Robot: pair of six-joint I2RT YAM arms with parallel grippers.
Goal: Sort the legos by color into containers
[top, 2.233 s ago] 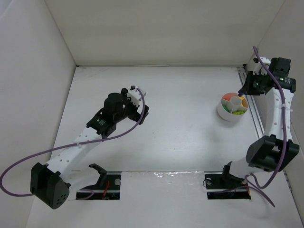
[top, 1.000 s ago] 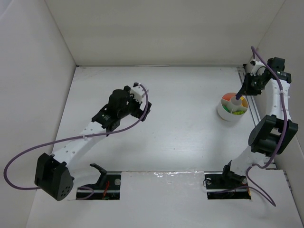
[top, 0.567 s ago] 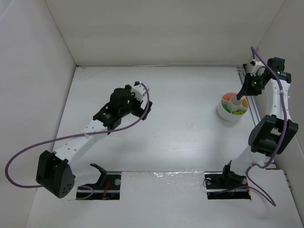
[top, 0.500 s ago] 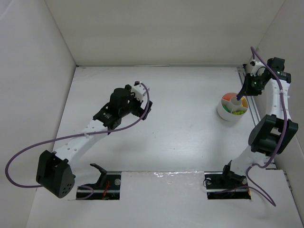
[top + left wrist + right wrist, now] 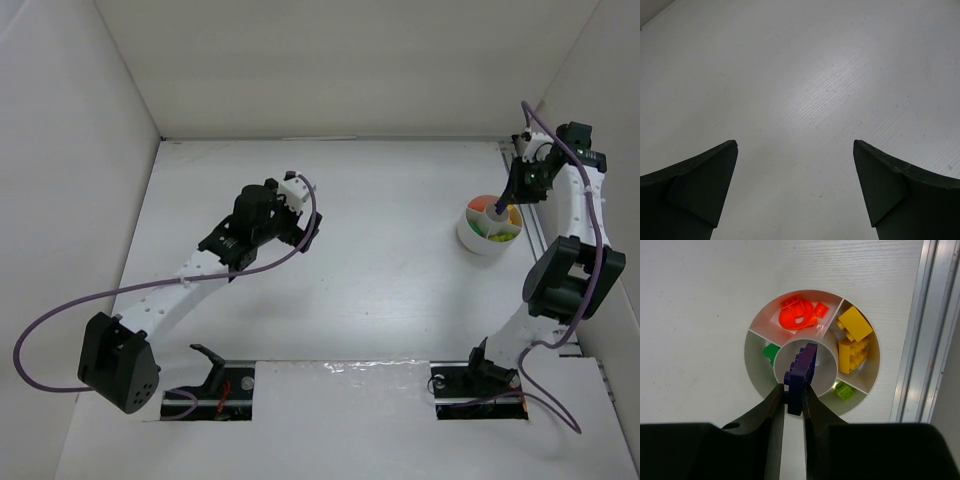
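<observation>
My right gripper [image 5: 794,396] [image 5: 503,205] is shut on a purple lego [image 5: 802,376], holding it on edge just above the central cylinder [image 5: 802,366] of the round white bowl [image 5: 757,370] [image 5: 470,232]. Its wedge containers hold orange legos [image 5: 797,315], yellow legos [image 5: 854,340], a lime green lego [image 5: 843,390] and a dark green lego [image 5: 771,352]. My left gripper [image 5: 795,165] [image 5: 305,228] stands open over bare table at the left, with nothing between its fingers.
A metal rail [image 5: 925,335] runs along the table's right edge just beside the bowl. White walls enclose the table on the left, back and right. Purple cables trail from both arms.
The right gripper has held the purple lego over the bowl's centre while lowering it. The left arm has crept slightly toward the back right.
</observation>
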